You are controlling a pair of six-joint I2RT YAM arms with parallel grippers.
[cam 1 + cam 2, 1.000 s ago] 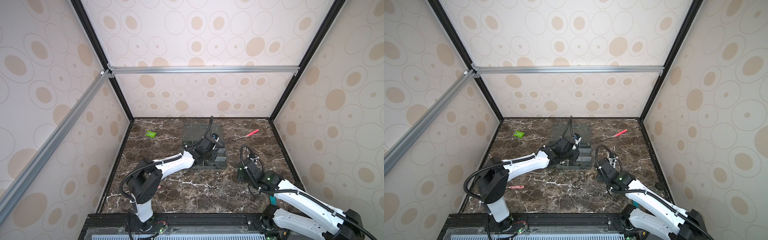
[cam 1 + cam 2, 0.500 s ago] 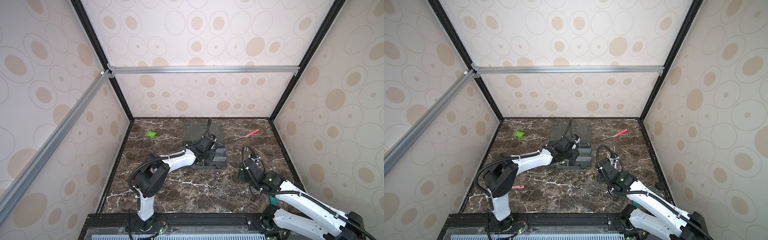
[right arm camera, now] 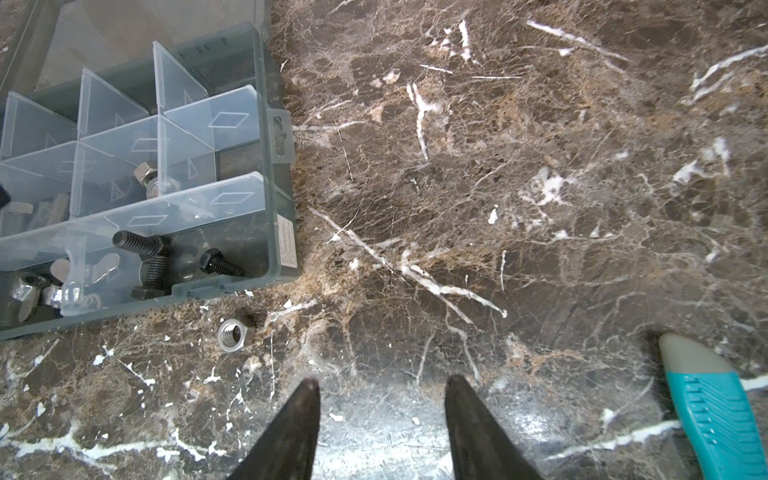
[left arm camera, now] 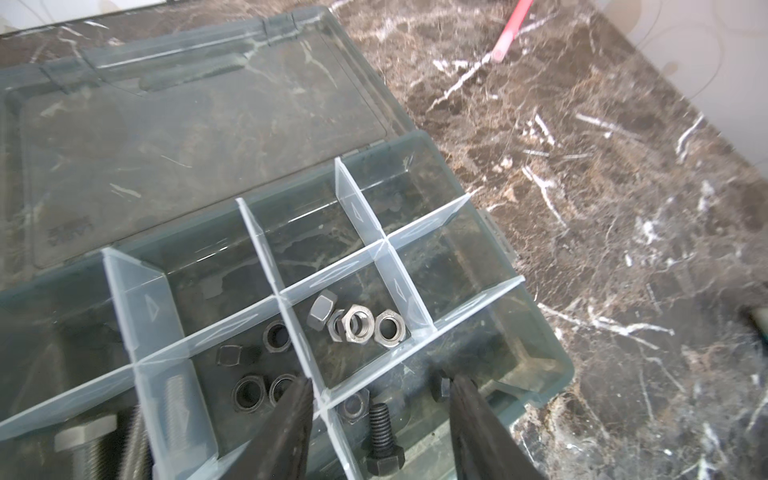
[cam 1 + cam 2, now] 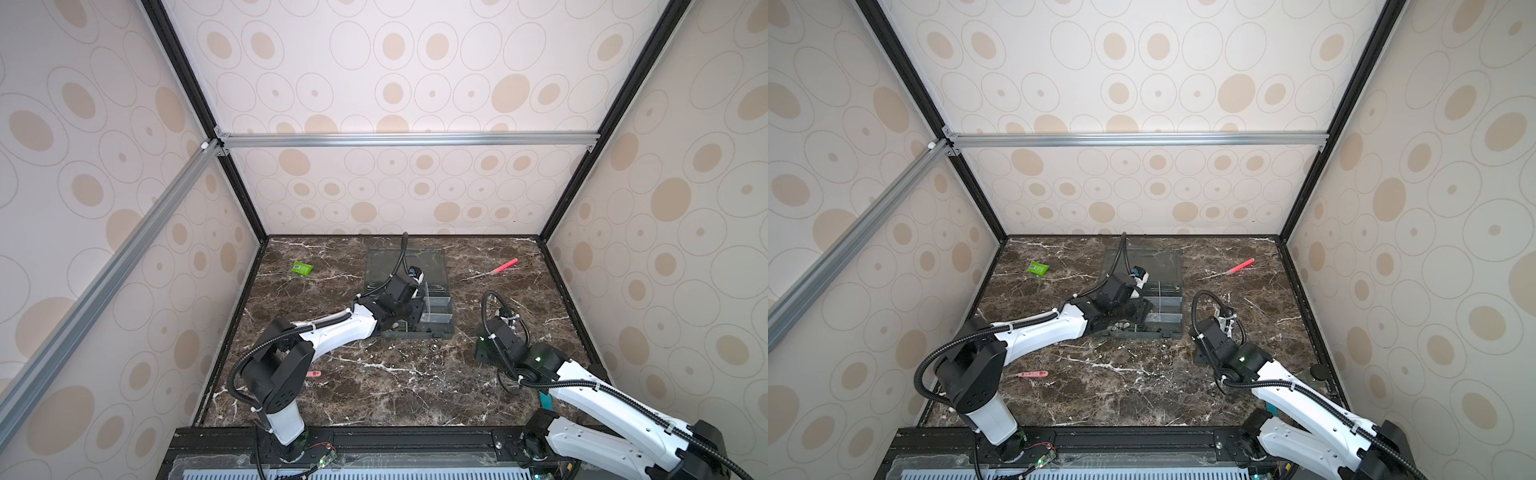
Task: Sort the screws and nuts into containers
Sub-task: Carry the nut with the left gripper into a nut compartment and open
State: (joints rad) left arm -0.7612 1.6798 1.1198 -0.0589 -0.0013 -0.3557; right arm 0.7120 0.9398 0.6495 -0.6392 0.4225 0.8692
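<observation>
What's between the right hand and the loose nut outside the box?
Nothing visible. The right hand is open over the bare marble table. The silver nut lies alone on it, just outside the wall of the organizer box, with only bare surface between hand and nut.

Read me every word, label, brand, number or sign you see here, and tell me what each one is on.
None reads well enough to quote.
Stamp on the lid: blurred.
Sticker on the box wall: print too small.
Pink strip: print too small.
Dividers: only raised triangles and diamonds, no words.
</observation>
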